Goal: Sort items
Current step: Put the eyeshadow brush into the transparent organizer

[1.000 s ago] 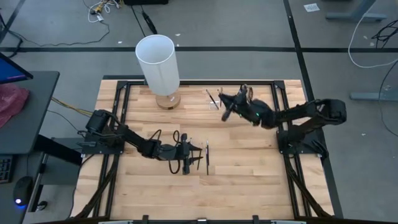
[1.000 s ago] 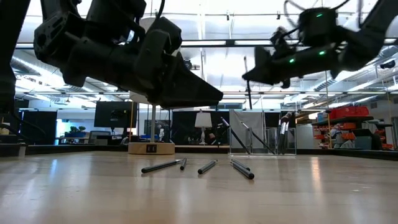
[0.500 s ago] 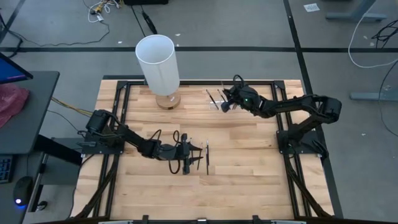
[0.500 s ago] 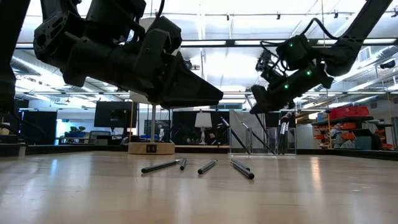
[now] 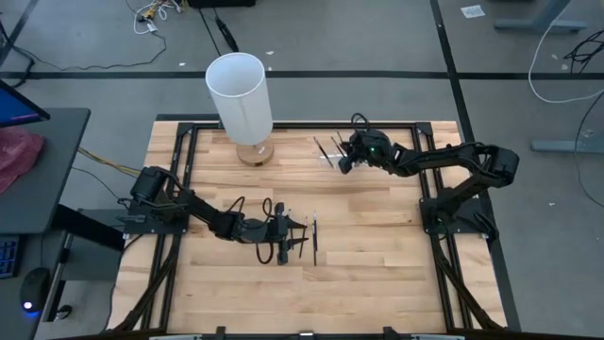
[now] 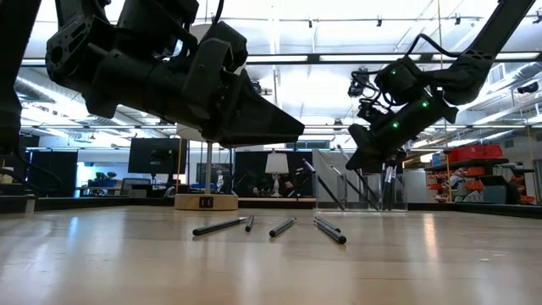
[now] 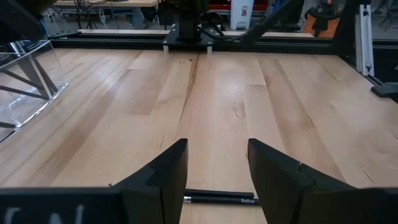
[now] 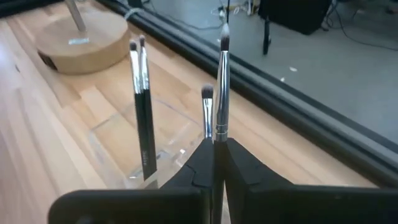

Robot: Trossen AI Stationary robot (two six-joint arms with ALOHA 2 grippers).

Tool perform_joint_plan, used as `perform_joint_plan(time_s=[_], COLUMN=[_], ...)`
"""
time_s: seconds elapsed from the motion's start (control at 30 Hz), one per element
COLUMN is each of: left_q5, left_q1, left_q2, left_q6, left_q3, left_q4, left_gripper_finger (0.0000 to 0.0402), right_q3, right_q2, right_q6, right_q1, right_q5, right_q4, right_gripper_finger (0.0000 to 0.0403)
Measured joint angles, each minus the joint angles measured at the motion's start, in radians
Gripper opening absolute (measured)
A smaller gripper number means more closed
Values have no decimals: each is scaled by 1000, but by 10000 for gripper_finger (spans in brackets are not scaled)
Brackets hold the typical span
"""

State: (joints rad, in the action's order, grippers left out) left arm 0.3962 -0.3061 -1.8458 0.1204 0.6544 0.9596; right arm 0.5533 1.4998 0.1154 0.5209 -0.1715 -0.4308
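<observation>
We are looking straight down on a wooden table [image 5: 377, 255] with a dark arm at each side. At about nine o'clock the left arm is reaching in toward the centre, and its left gripper [image 5: 300, 234] is hovering low over the boards near six o'clock of centre. Its fingers [image 7: 168, 171] are standing apart in a narrow gap, gripping nothing. A dark pencil-like stick [image 7: 221, 198] is lying crosswise on the wood just under that gap. Several loose sticks [image 6: 279, 227] are resting flat on the table around that gripper, five as we count them from table height.

At about eleven o'clock a tall white cylinder [image 5: 240, 99] is standing on a round wooden base [image 5: 255, 153].

Moving right, at about one o'clock, a small clear holder [image 8: 152, 146] is sitting near the far edge, with two dark brushes [image 8: 142, 106] leaning upright in it side by side. The right gripper [image 5: 345, 162] is hanging directly over this holder, its fingers closed tight on a silver-ferruled brush [image 8: 221, 93] with the bristle tip pointing away from the wrist. Just behind that brush, a shorter brush tip [image 8: 207, 94] is showing. We cannot tell whether the held brush is touching the holder.
</observation>
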Motion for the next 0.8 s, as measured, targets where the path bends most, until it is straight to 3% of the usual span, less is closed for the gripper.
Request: perform_joint_plan(time_s=[0.57,0.8], left_q5=[0,0], left_q1=[0,0], left_q2=[0,0], left_q6=[0,0], left_q3=[0,0], left_q4=[0,-1], left_gripper_finger=[170,170], right_q3=[0,3], right_q2=[56,95], right_q6=[-26,-26], right_q1=[0,0], right_q5=[8,7], right_q4=[2,-50], right_gripper_finger=[16,59])
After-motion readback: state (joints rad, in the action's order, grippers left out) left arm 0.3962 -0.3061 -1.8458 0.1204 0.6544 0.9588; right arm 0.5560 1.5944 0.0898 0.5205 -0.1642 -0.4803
